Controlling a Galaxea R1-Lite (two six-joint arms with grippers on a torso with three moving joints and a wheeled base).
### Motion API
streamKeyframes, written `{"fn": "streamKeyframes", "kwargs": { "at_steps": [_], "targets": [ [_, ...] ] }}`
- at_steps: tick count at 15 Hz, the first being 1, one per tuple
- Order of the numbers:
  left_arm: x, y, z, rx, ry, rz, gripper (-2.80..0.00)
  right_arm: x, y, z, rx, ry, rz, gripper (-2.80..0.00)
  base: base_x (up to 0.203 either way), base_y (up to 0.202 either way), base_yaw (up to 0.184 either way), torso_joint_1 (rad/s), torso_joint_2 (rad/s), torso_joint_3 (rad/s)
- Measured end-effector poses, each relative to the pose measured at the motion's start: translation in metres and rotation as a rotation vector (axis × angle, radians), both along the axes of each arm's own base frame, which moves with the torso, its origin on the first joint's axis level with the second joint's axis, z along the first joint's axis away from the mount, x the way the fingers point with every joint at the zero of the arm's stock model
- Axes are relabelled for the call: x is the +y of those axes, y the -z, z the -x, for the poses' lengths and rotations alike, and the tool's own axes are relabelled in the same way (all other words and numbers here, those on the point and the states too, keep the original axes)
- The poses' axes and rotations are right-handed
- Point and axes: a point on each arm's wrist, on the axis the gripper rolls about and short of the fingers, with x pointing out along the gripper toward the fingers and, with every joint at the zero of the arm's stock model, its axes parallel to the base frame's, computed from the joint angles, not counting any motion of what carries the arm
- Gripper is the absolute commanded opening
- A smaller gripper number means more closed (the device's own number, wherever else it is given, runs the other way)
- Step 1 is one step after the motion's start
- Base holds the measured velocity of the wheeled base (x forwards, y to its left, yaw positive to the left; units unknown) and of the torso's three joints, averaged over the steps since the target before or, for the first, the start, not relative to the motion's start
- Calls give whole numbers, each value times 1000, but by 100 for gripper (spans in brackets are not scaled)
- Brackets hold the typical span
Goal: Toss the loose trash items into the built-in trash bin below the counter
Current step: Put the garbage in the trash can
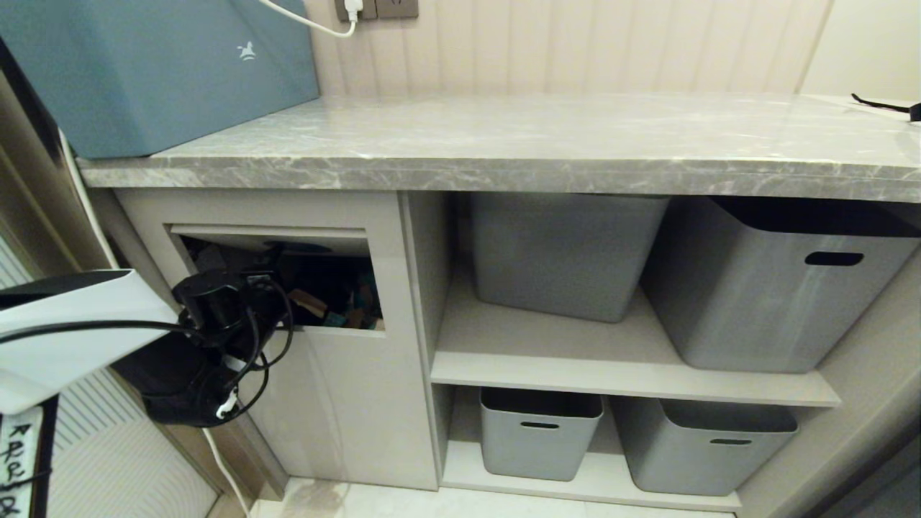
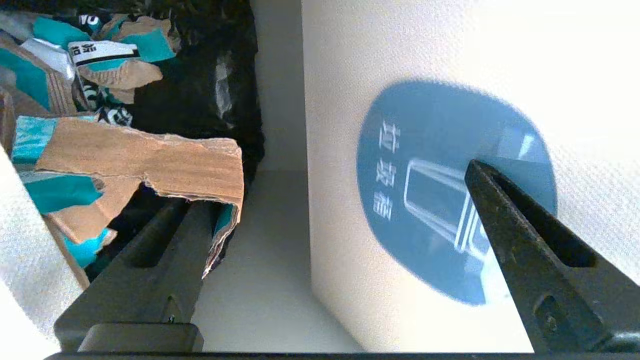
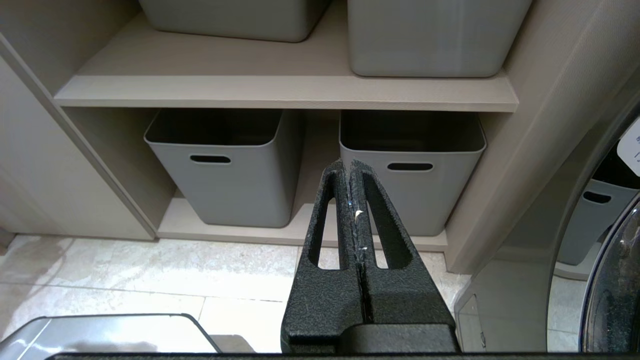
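The built-in trash bin (image 1: 338,388) is the beige panel under the left end of the grey marble counter (image 1: 504,147). Its flap (image 2: 440,75), with the round blue sticker (image 2: 440,200), is tilted inward. My left gripper (image 2: 335,185) reaches into the opening (image 1: 316,295) and is open wide. One finger (image 2: 525,250) lies against the sticker side of the flap. The other finger (image 2: 145,260) is on the bin side, its tip under a torn tan and turquoise cardboard scrap (image 2: 150,160). More loose trash items (image 2: 100,60) lie in the black bag behind. My right gripper (image 3: 348,165) is shut and empty, low by the lower shelf.
A large blue-teal box (image 1: 144,72) stands on the counter's left end. Grey storage tubs (image 1: 561,252) (image 1: 770,288) (image 1: 540,432) fill the shelves right of the bin. A black strap (image 1: 885,106) lies at the counter's far right. White tiled floor (image 3: 150,270) lies below.
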Motion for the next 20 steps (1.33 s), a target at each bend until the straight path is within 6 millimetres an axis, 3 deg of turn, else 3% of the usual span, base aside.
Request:
{"fn": "streamKeyframes", "kwargs": {
  "at_steps": [5,20],
  "targets": [
    [0,5,-3,6,-3,42,0,0,0,0,0,-1,0,-280,0,0,0,0,0,0],
    [2,10,25,79,-69,119,0,0,0,0,0,0,0,-280,0,0,0,0,0,0]
  ]
}}
